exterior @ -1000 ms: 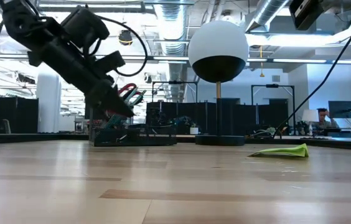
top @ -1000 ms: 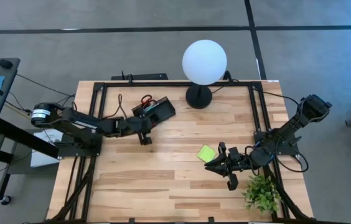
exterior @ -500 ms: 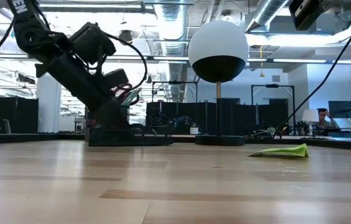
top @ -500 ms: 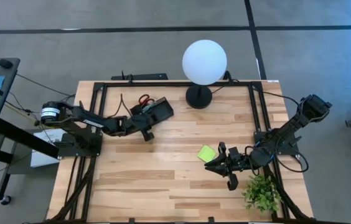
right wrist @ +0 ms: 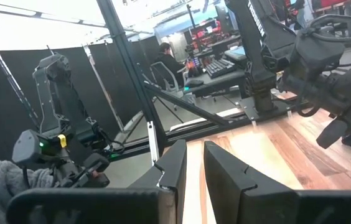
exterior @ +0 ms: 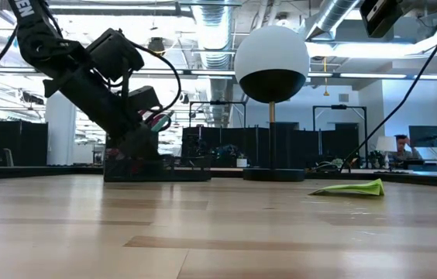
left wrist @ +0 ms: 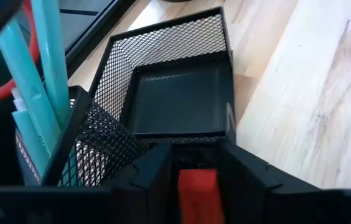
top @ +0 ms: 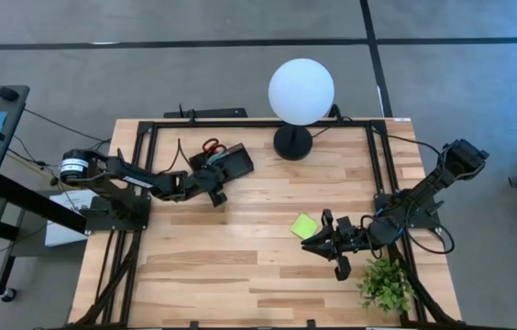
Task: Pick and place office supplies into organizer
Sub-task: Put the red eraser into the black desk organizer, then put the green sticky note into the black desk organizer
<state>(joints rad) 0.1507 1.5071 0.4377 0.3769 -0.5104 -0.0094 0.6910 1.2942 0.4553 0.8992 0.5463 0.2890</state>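
Note:
The black mesh organizer stands at the far left of the table. Red-handled scissors and teal pens stick up from its tall compartment. My left gripper reaches slanting down to the organizer's near end, its fingers open. A small red piece sits between them, with a thin dark gap on each side. The lime-green sticky-note pad lies flat on the table right of centre. My right gripper hovers just near of the pad, level, its fingers a narrow gap apart with nothing between them. My left gripper has the red piece between its two fingers, at the organizer's near end. Whether either finger touches it, I cannot tell. The fingers come slanting down from the table's left.
A white globe lamp on a round black base stands at the far middle. A small green plant sits at the near right corner. Bare wood lies across the near left and the middle.
My left gripper has sunk and tipped downward onto the organizer's near end. The organizer has slid a little toward the table's left edge. My right arm has kept still.

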